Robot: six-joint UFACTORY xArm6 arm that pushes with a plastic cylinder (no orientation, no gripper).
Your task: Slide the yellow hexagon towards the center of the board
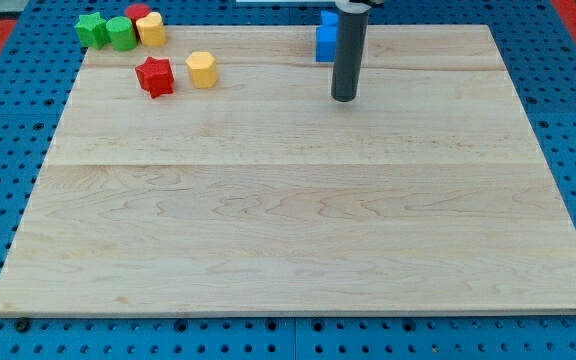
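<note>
The yellow hexagon [201,69] lies on the wooden board [298,220] near the view's top left, just right of a red star [155,76]. My tip [343,98] rests on the board in the upper middle, well to the right of the hexagon and apart from it. The dark rod rises from the tip to the view's top edge.
A cluster sits at the top left corner: a green star [92,29], a green block [121,32], a red block [138,13] and a yellow block [152,29]. A blue block [325,38] stands at the top edge, partly hidden behind the rod.
</note>
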